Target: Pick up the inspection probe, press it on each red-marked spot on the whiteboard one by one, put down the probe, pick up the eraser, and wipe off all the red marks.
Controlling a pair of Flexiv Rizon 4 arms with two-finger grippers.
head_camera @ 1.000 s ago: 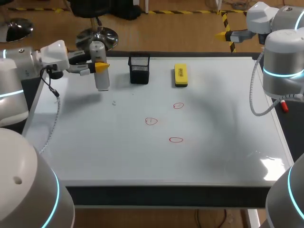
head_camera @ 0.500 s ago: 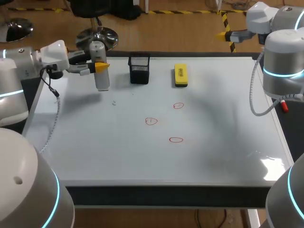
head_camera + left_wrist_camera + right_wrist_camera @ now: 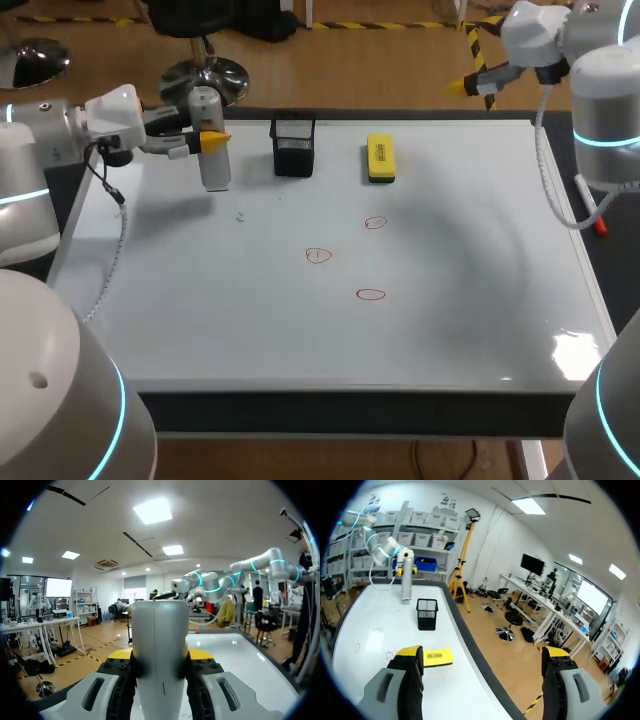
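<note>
Left arm [image 3: 60,135] in from the left, and the left jaws are clamped on the inspection probe [image 3: 214,152], a pale cylinder held upright over the far-left part of the whiteboard [image 3: 450,300]. From the wrist camera the probe fills the gap completely, with a yellow-tipped finger [image 3: 119,654] pressed against each side. Whether its lower end touches the board, I cannot tell.

Over to the right arm [image 3: 600,90]: the right jaws are spread wide and hold nothing (out past the board's far right corner).

Near the probe stands the black mesh holder [image 3: 293,146], then the yellow eraser [image 3: 380,158] lies flat near the board's far edge. The 3 red marks [image 3: 318,255] sit mid-board, well apart from the probe. The board lies on the bench [image 3: 350,412].
</note>
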